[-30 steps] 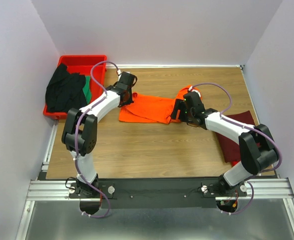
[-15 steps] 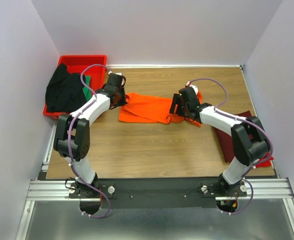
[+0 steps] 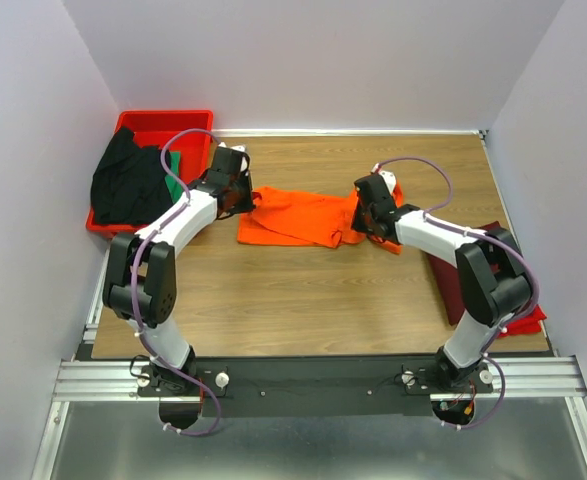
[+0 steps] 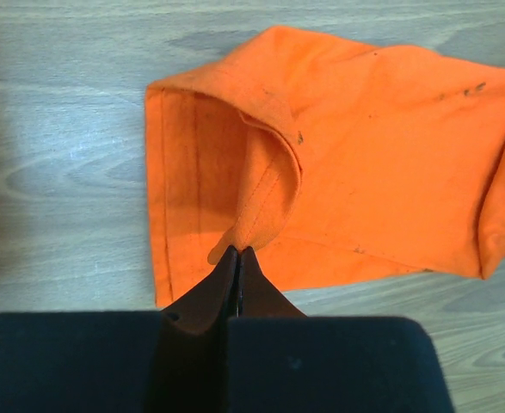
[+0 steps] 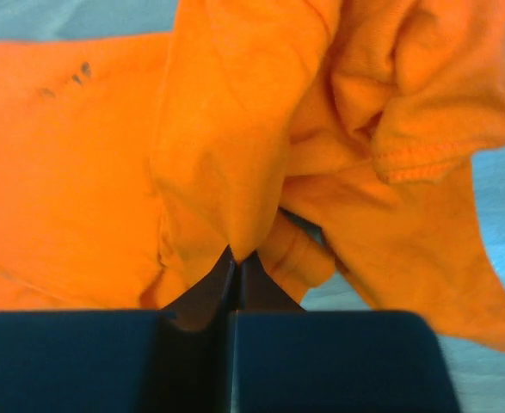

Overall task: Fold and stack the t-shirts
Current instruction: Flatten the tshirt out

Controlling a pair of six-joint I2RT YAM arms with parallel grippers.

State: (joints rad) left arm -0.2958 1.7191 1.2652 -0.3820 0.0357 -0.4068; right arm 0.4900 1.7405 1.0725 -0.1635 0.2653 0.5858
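Note:
The orange t-shirt (image 3: pixel 298 217) lies spread across the middle of the table. My left gripper (image 4: pixel 237 251) is shut on a hemmed fold at its left end; in the top view this left gripper (image 3: pixel 241 197) sits at the shirt's left edge. My right gripper (image 5: pixel 236 255) is shut on a bunched fold of the orange t-shirt (image 5: pixel 235 155) at the right end; from above the right gripper (image 3: pixel 361 218) is at that end. A maroon t-shirt (image 3: pixel 473 268) lies under my right arm. A black t-shirt (image 3: pixel 128 180) and a green one (image 3: pixel 176 172) are heaped in the tray.
A red plastic tray (image 3: pixel 165 124) stands at the back left corner. White walls close the table on the left, back and right. Bare wood (image 3: pixel 303 300) lies between the orange shirt and the arm bases.
My right gripper has moved slightly left onto the shirt's right end and shut on the cloth. The left arm shifted left and now holds its fold steady.

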